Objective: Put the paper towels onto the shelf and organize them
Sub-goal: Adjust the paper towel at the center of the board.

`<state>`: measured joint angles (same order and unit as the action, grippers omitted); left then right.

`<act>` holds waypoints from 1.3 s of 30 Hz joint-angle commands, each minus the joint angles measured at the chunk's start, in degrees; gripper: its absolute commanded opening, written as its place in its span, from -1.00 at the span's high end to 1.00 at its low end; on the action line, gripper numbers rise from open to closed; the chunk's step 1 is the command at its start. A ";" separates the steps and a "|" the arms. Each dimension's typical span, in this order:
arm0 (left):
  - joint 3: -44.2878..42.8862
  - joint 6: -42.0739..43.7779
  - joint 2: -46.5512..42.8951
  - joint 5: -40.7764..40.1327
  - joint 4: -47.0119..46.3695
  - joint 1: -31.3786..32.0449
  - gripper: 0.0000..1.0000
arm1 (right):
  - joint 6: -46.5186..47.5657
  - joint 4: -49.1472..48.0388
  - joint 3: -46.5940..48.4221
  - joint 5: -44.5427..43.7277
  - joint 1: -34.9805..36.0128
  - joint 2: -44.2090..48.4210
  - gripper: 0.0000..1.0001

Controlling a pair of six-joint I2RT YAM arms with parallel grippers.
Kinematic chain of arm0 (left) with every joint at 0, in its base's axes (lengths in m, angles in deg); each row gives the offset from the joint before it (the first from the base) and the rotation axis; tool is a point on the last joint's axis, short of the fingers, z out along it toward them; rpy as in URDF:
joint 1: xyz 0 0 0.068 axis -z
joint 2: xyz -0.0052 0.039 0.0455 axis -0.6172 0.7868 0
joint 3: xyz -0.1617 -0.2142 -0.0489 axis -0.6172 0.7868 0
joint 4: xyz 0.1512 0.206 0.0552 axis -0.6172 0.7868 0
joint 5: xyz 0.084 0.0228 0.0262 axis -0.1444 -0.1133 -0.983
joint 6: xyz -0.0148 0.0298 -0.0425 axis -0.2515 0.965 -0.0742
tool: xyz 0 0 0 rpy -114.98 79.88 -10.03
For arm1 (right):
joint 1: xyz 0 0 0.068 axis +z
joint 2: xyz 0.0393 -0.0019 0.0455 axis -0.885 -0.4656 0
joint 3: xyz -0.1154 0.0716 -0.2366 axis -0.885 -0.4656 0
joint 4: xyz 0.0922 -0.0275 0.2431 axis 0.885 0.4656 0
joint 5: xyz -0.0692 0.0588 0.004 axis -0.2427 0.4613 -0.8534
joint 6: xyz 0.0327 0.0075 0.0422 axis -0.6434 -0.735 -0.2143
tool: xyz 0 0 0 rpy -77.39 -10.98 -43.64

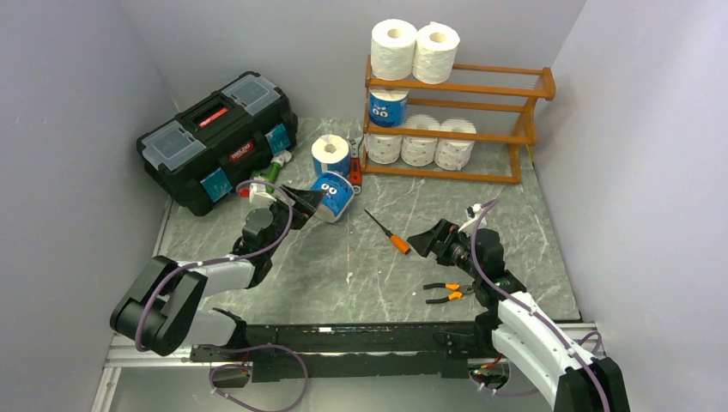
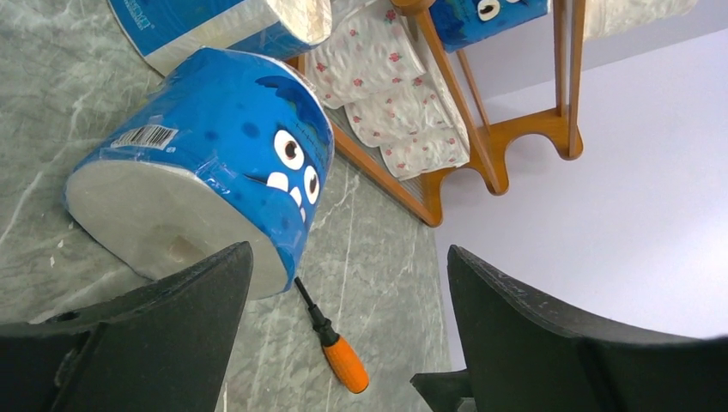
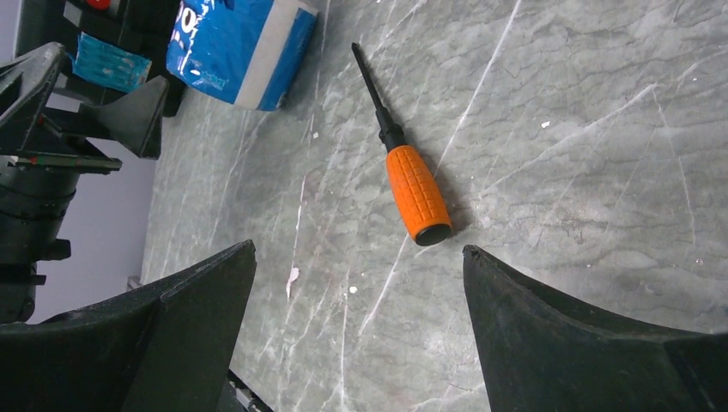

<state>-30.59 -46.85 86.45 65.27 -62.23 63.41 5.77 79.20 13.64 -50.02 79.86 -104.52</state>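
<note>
Grey marble-look table is walled on three sides. Black toolbox is set at far left, lid shut. Wooden shelf is placed against the back wall, right of centre.

Left gripper is held low over the table, pointed at the tilted blue roll. Jaws are spread wide and nothing is gripped. In the left wrist view the roll is seen just ahead of the left finger; contact cannot be told.

Right gripper is held above the table centre-right, jaws spread wide, nothing gripped.

Paper towels:
- Two white rolls are stood on the top tier, touching.
- One blue roll is seated on the middle tier, left end.
- Three white rolls are lined up on the bottom tier, side by side.
- One blue roll is stood upright on the table, just left of the shelf.
- The tilted blue roll is lying just in front of it, core end facing the left gripper.

Pliers with orange-and-black handles are laid near the right arm. Orange-handled screwdriver is laid between the two grippers, tip pointed at the tilted roll; in the right wrist view it is seen ahead of the open jaws.
</note>
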 commanded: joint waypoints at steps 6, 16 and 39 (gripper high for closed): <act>0.12 0.24 -2.62 -1.33 4.58 -0.04 -0.84 | 2.03 -1.07 0.82 0.11 0.15 1.01 -0.84; -1.74 -0.29 1.42 0.05 6.02 0.36 -0.86 | 2.40 -1.34 1.33 0.49 0.11 -0.96 -0.83; -5.96 -1.12 10.71 0.34 -0.25 0.33 -0.86 | 3.45 0.08 0.69 -1.07 0.13 1.03 -0.82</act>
<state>-34.24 -47.01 96.11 64.99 -57.60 63.47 8.13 80.51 13.64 -50.35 79.86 -103.47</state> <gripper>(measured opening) 0.933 0.915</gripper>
